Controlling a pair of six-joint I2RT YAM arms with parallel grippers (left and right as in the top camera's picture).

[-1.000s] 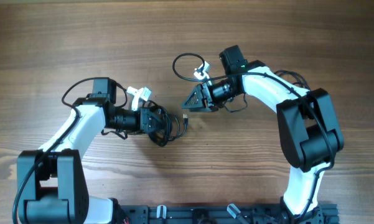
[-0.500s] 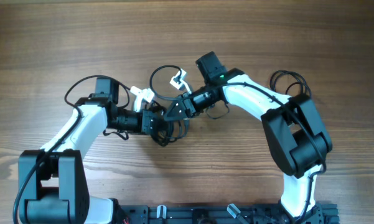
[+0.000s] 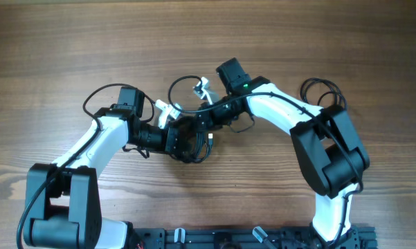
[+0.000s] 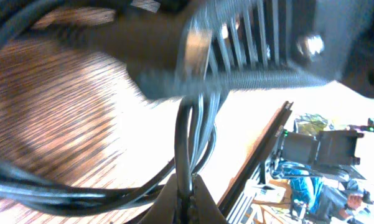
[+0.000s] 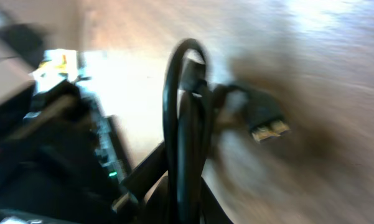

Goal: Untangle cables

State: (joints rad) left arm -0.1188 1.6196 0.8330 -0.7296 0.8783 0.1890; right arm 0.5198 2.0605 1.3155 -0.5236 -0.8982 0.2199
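- We saw the two arms meet near the middle of the wooden table (image 3: 69, 41). The left one reached in from the lower left and the right one bent in from the right.
- The cables (image 3: 192, 146) sat as a dark bundle of thin black cords at that meeting place, just beside both grippers.
- One loop (image 3: 182, 84) of the right arm's own wiring curved out toward the far edge of the table, passing close to the right arm's wrist.
- The left gripper (image 3: 180, 140) had its fingers pressed together on the cables. In the left wrist view, several strands ran down into the narrow gap where the fingers met.
- The right gripper (image 3: 197, 124) was likewise clamped on the cables. In its own wrist view, a doubled strand stood up out of the closed fingers.
- A USB-style plug (image 5: 266, 127) jutted to the right of that strand, its metal end showing above the blurred wood.
- The two grippers were very near each other over the bundle, but we could not tell whether they touched.
- A further thin black coil (image 3: 322, 93) lay beside the right arm's elbow. We could not tell whether it was one of the cables or the arm's own wiring.
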